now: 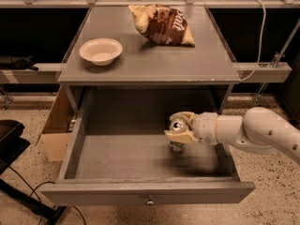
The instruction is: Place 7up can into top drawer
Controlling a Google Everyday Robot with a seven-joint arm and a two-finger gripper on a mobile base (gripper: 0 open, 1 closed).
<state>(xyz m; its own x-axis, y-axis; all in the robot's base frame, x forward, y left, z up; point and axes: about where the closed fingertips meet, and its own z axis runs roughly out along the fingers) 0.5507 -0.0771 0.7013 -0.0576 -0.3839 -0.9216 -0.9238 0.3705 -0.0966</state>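
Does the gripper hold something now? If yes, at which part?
Yes. The gripper holds the 7up can by its upper sides, low over the open top drawer.

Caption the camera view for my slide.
White robot hand holds a small silver-topped aluminium drink can inside the open grey wooden drawer.
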